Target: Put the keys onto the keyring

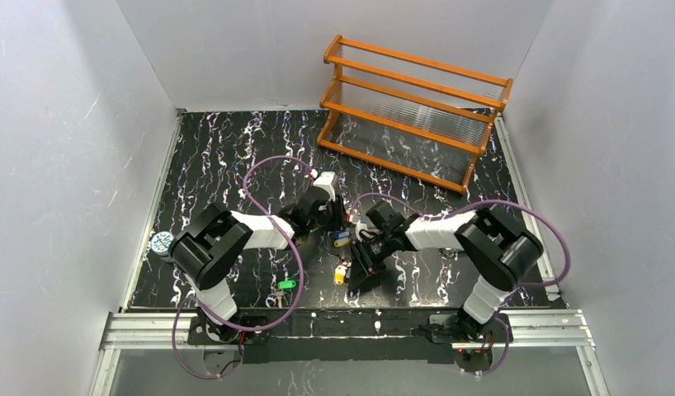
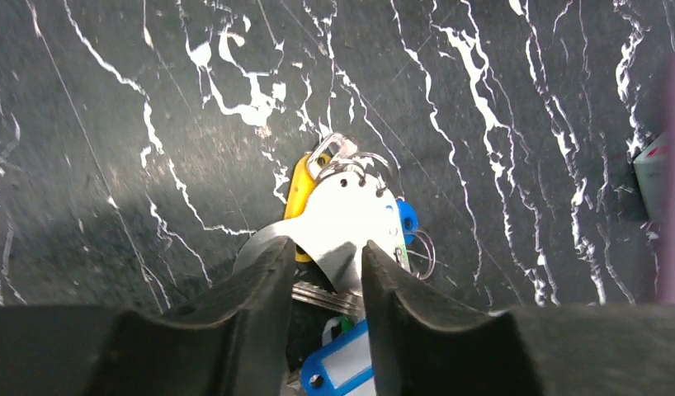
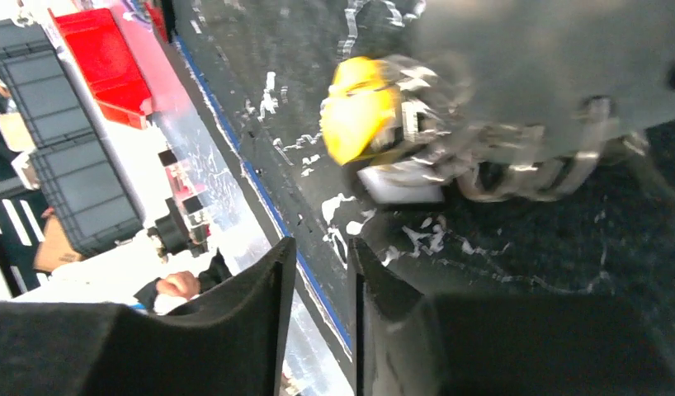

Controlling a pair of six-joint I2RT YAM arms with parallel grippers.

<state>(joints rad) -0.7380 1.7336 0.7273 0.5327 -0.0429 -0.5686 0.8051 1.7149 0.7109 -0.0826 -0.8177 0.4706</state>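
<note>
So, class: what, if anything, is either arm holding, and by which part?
The left jaws hold nothing; the right jaws hold nothing.

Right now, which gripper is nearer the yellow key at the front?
Right. The right gripper is just beside that yellow key; the left gripper is farther back, by the blue key.

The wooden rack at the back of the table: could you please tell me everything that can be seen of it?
The wooden rack is orange-brown, seemingly varnished wood: slanted side frames joined by long rails, with two shelves of what looks like clear ribbed plastic. It stands upright at the far right of the black marbled table, set at an angle to its edges. Only the tabletop touches it.
</note>
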